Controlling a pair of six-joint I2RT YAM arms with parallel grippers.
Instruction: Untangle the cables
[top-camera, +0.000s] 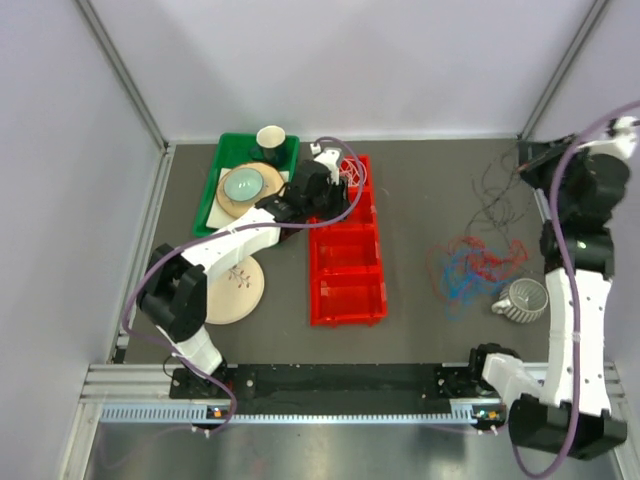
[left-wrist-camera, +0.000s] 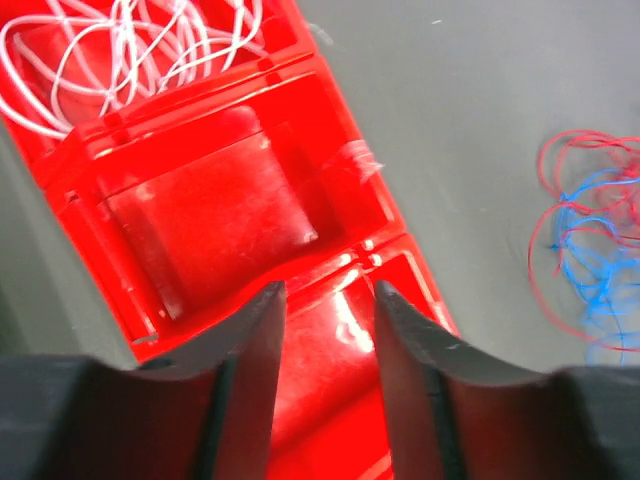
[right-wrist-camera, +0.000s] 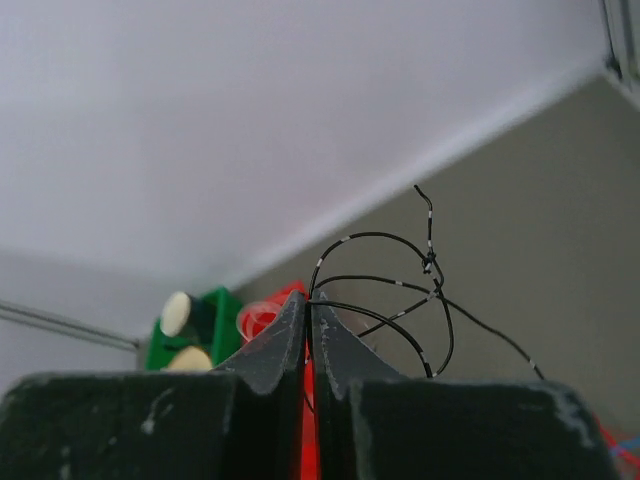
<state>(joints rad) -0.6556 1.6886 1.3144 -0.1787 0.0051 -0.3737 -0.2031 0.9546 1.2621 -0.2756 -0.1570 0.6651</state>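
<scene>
My right gripper (right-wrist-camera: 308, 300) is shut on a thin black cable (right-wrist-camera: 400, 290) and holds it up; its loops hang to the right of the jaws. In the top view this gripper (top-camera: 528, 160) is at the far right, with the black cable (top-camera: 495, 195) trailing to the table. A tangle of red and blue cables (top-camera: 475, 265) lies on the table and also shows in the left wrist view (left-wrist-camera: 590, 250). White cables (left-wrist-camera: 130, 50) lie coiled in the far compartment of the red tray (left-wrist-camera: 200, 230). My left gripper (left-wrist-camera: 328, 290) is open and empty above the tray (top-camera: 345, 295).
A ribbed grey mug (top-camera: 522, 298) lies next to the red and blue tangle. A green tray (top-camera: 212, 195) at the back left holds a plate, a bowl and a cup. A cream plate (top-camera: 235, 285) lies left of the red tray.
</scene>
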